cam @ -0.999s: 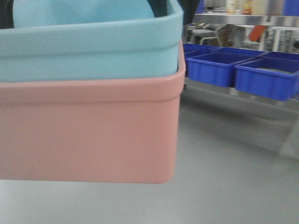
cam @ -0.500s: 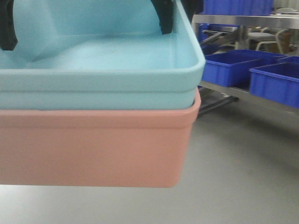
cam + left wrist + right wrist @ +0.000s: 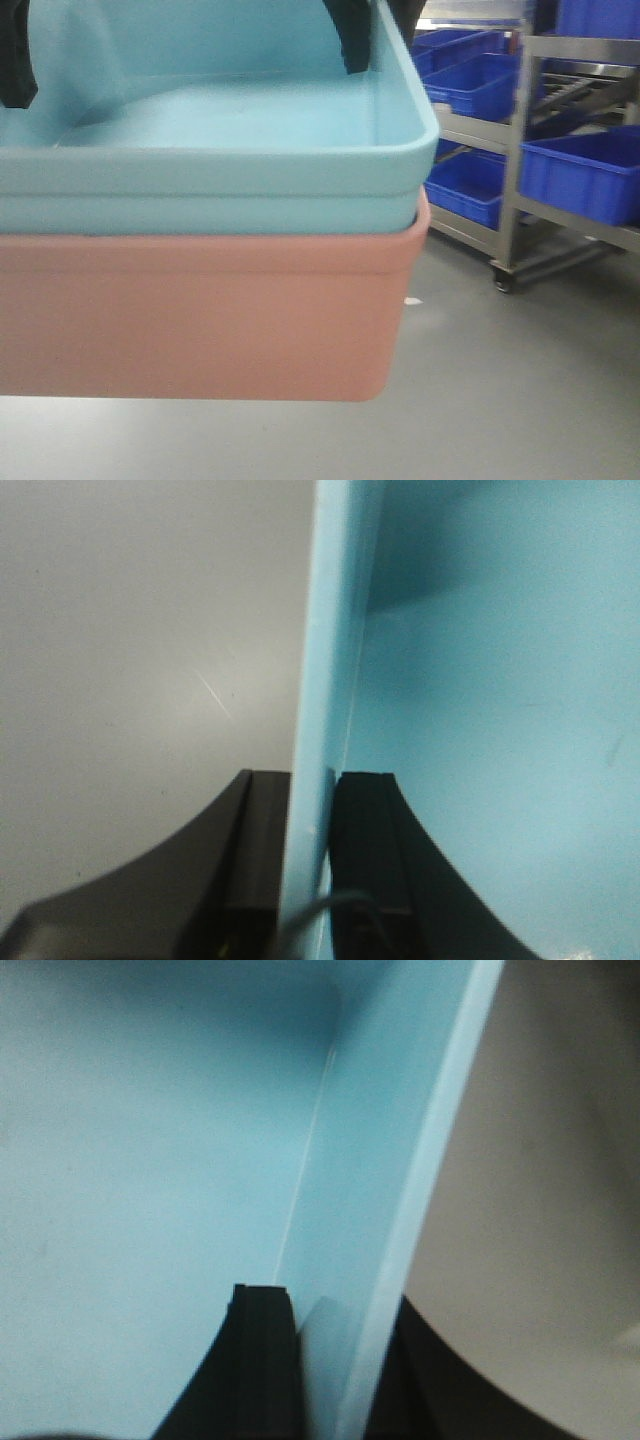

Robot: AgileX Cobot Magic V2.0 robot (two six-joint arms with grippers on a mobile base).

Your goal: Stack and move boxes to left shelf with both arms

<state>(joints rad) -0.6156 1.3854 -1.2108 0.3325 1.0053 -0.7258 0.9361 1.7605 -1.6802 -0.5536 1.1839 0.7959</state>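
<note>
Turquoise bin (image 3: 200,130): sitting nested inside the pink bin, its rim riding just above the pink rim and its pale inside lying open to the front view.
Pink bin (image 3: 200,310): carrying the turquoise one, filling the left and middle of the front view, with its rounded corner pointing toward the rack.
Left gripper (image 3: 312,785): pinching the turquoise bin's side wall, one black finger pressing on the outside and the other on the inside.
Right gripper (image 3: 335,1305): clamping the opposite wall the same way, with the thin blue wall running up between the two fingers.
Stack against half a second ago: keeping the same place and tilt in the front view.
Stack against a second ago: now showing the turquoise inside, with the near corner sitting further right.
Background: sliding sideways behind the stack. The long low shelf is giving way to a steel rack (image 3: 515,150) with its upright post and caster now showing.
Dark blue bins (image 3: 585,175): sitting on the rack's tiers, well apart from the stack.
Grey floor (image 3: 520,400): showing below and right of the pink bin.
</note>
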